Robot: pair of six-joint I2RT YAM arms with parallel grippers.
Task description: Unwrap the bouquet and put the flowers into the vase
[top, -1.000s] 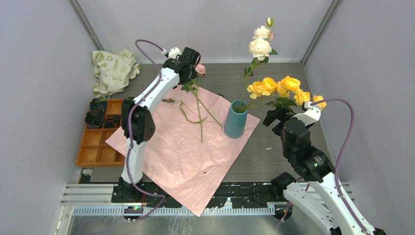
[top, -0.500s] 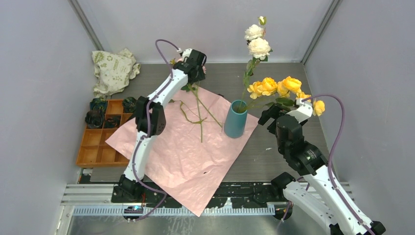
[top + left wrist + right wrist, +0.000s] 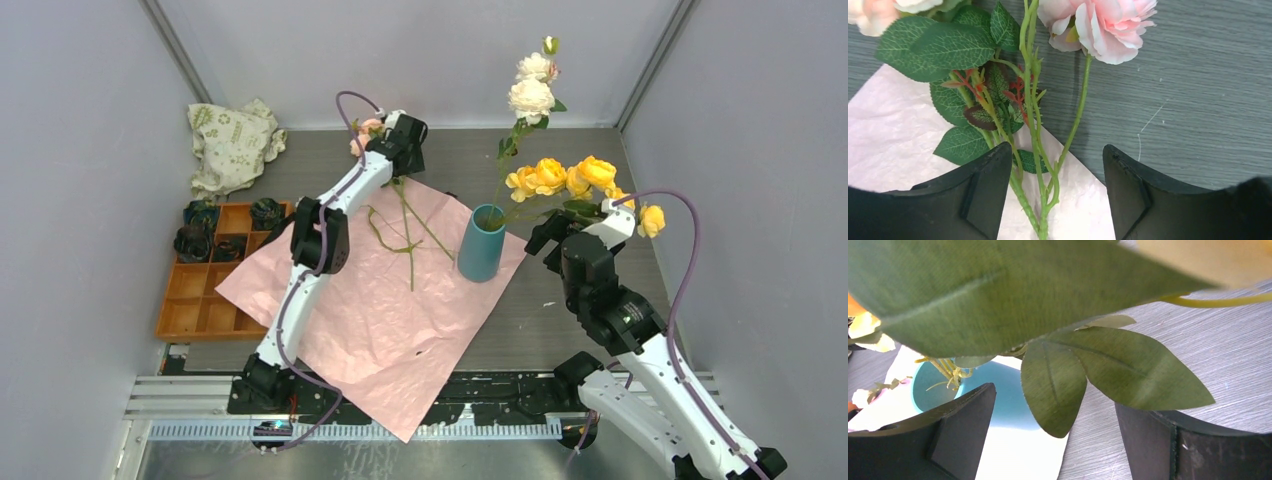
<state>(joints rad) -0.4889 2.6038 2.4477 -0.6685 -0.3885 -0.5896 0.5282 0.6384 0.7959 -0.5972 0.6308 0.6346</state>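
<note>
Your left gripper has pushed farther toward the back wall. It now straddles the pink flower stems at the paper's far edge, jaws apart and nothing clamped, with open table beyond. Your right gripper hangs wide open beside the vase, crowded by leaves.

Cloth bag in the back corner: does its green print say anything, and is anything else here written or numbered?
Green print on the cloth bag: too small and crumpled to read.
On the vase, pink paper and orange tray: no text visible.
Both wrist views: no text at all.
</note>
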